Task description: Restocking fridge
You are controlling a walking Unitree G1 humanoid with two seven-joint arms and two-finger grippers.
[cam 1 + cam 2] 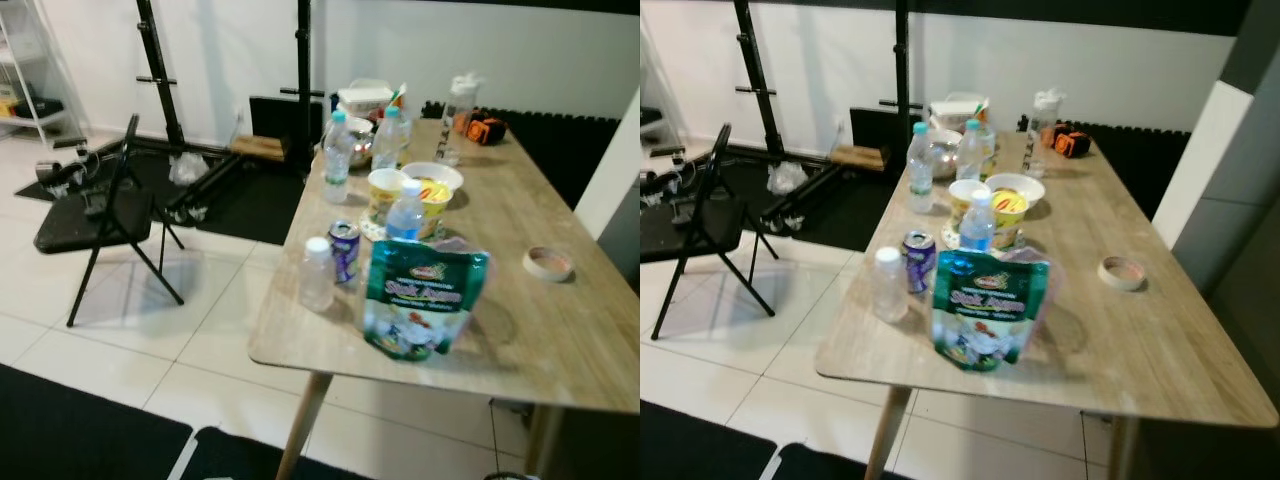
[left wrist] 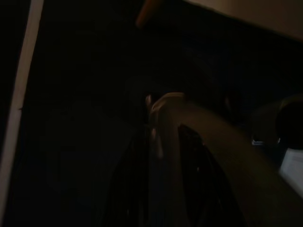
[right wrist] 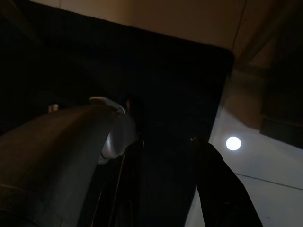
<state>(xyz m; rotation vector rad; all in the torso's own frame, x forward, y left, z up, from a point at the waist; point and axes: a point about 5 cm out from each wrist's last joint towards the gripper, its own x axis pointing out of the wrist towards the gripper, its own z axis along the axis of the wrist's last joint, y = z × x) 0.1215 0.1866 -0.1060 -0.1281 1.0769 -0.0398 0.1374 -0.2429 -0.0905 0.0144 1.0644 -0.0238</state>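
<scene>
A light wooden table (image 1: 560, 340) stands before me with groceries on it. Nearest is an upright green chicken stock bag (image 1: 422, 300). To its left are a small clear bottle with a white cap (image 1: 317, 273) and a purple can (image 1: 344, 250). Behind the bag stand a blue-capped water bottle (image 1: 405, 210), a yellow cup (image 1: 385, 190) and a white noodle bowl (image 1: 434, 184). Two more water bottles (image 1: 337, 155) stand farther back. My left gripper (image 2: 163, 142) hangs in the dark beside my body. In the right wrist view my right gripper (image 3: 165, 127) hangs idle and open above the floor.
A tape roll (image 1: 548, 263) lies on the table's right side. A shaker bottle (image 1: 456, 118) and an orange-black item (image 1: 486, 128) sit at the far end. A black folding chair (image 1: 100, 215) stands on the tiles to the left, before a black rack (image 1: 160, 70). Dark mats (image 1: 80, 430) lie near my feet.
</scene>
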